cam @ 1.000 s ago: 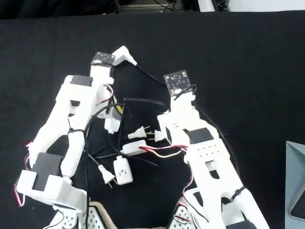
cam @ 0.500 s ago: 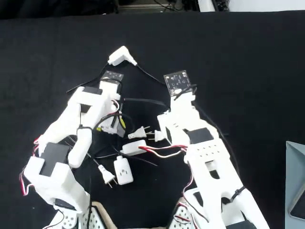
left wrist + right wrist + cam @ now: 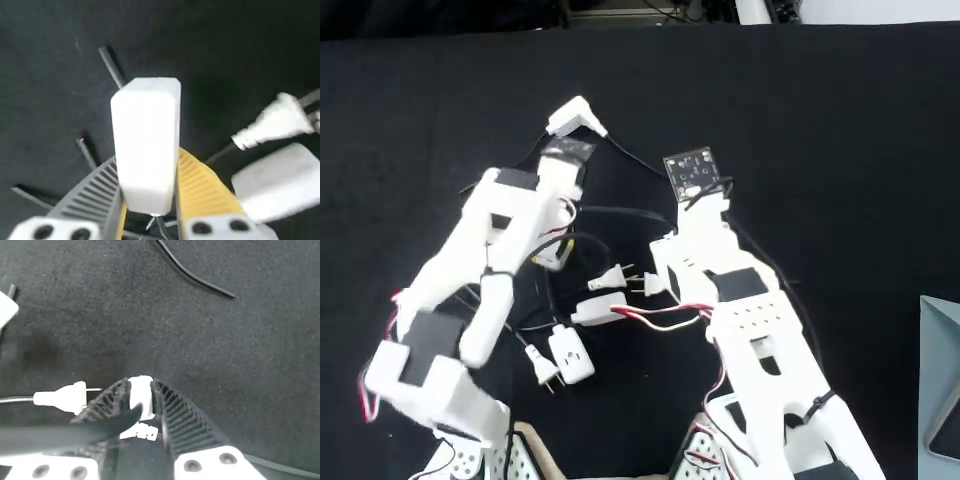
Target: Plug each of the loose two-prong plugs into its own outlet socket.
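My left gripper is shut on a white outlet socket block, gripped between its grey and yellow fingers. In the high view this gripper sits left of centre. My right gripper is shut on a small white plug; from above it has its prongs pointing left. A loose two-prong plug lies just left of it, also visible as the plug beside the right fingers. Another socket lies below that plug.
A third socket and a loose plug lie near the front between the arms. A white socket on a black cable sits at the back. Black cables cross the middle. A grey tray stands at the right edge.
The left arm has swung, its wrist moving slightly toward the front and lowering, and its gripper has just closed on the socket block. The front socket slid slightly left. The right arm stayed still.
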Available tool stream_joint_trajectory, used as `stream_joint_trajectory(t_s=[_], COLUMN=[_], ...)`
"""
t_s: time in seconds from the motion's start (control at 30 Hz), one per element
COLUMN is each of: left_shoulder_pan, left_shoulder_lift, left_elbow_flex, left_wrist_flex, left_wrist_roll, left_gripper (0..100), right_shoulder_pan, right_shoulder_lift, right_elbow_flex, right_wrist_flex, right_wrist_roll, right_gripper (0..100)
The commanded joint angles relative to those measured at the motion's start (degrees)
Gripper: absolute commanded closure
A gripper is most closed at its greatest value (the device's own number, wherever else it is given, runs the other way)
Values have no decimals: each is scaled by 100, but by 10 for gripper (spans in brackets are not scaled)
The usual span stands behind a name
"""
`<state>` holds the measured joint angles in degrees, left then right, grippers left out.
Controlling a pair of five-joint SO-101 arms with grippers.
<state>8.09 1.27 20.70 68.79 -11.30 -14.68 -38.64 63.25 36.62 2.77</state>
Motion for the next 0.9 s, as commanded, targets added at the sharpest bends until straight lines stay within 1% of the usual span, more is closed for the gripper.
stream_joint_trajectory(t_s=[0.0,0.1,0.2,0.3,0.4,0.57,0.77,0.87], left_shoulder_pan=[-84,-163,-470,-892,-1341,-1815,-2290,-2484], left_shoulder_lift=[-985,-1442,-1644,-1644,-1644,-1644,-1697,-1705], left_elbow_flex=[-277,-286,-418,-778,-1121,-1684,-2079,-1842], left_wrist_flex=[431,721,897,1160,1231,1451,1363,862], left_wrist_roll=[-299,-668,-1178,-1881,-2585,-3587,-4826,-5521], left_gripper=[972,972,972,972,972,972,970,969], right_shoulder_pan=[53,44,44,44,44,44,44,44], right_shoulder_lift=[-22,-13,-13,-4,-4,-4,-4,-4], right_elbow_flex=[-277,-277,-268,-268,-268,-268,-268,-268], right_wrist_flex=[-114,-114,-114,-114,-114,-114,-114,-114], right_wrist_roll=[35,35,35,35,35,35,35,35], right_gripper=[987,987,987,987,987,987,987,987])
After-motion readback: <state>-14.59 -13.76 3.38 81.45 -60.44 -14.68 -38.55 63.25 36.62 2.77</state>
